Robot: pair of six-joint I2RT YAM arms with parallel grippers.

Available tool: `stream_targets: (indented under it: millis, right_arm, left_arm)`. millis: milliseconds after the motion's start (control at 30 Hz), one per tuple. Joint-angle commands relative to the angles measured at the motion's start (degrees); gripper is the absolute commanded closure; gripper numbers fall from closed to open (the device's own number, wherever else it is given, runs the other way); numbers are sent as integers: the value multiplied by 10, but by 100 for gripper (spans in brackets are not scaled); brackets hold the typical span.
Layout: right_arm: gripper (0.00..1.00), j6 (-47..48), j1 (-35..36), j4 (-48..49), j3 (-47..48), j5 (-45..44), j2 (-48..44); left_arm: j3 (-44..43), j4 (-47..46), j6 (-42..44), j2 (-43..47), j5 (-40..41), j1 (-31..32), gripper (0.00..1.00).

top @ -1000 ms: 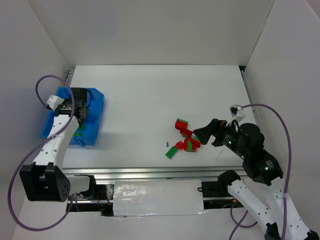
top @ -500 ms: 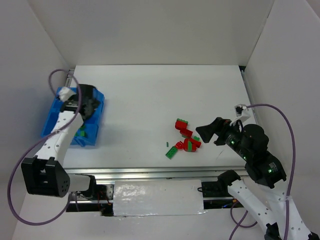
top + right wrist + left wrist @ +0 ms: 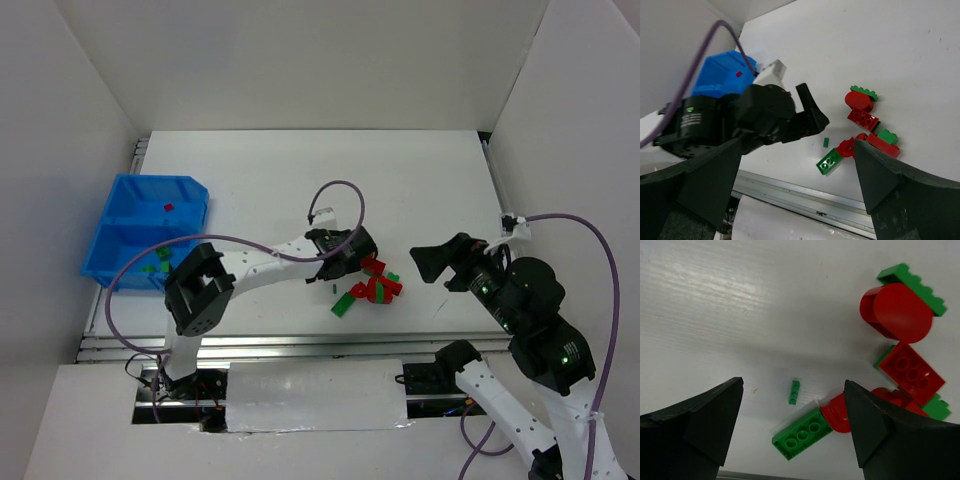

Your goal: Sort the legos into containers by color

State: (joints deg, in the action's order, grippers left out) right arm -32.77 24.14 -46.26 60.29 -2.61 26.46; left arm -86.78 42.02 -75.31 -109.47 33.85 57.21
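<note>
Several red and green legos lie in a loose pile (image 3: 376, 284) at the table's middle front. Among them are a flat green brick (image 3: 802, 434), a tiny green piece (image 3: 794, 391), a red round piece (image 3: 897, 312) and a red square brick (image 3: 911, 372). My left gripper (image 3: 357, 262) hovers open over the pile's left side, nothing between its fingers. To the right of the pile, my right gripper (image 3: 428, 262) is open and empty. The containers are the two halves of a blue bin (image 3: 120, 215) at the left: one red brick (image 3: 168, 207) in the far half, green bricks (image 3: 155, 266) in the near half.
The left arm (image 3: 270, 262) stretches low across the front of the table from its base to the pile. A metal rail (image 3: 300, 345) runs along the table's near edge. White walls close in the left, back and right sides.
The left arm has swung from above the blue bin across to the lego pile, and its jaws have opened wide. The right gripper has drawn back a little to the right.
</note>
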Motion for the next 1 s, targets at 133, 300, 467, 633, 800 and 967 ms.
stream_targets:
  millis: [133,300,467,633,800,967]
  right_arm:
    - [0,7,4,-20,5,5,-21]
    - [0,10,4,-16,-5,6,-26]
    - [0,9,4,-6,-21,10,-28]
    - [0,11,5,2,-28,14,-31]
    - [0,12,4,5,-41,20,-32]
    - [0,10,4,11,-44,23,-32]
  left_arm:
    - [-13,24,-7,-50,1,15,14]
    - [15,4,2,-57,-15,15,18]
    - [29,-13,11,-73,-26,17,21]
    - [26,-14,13,-90,-27,17,35]
    - [45,-21,10,-85,-26,17,44]
    - [72,-22,-5,-71,-26,12,78]
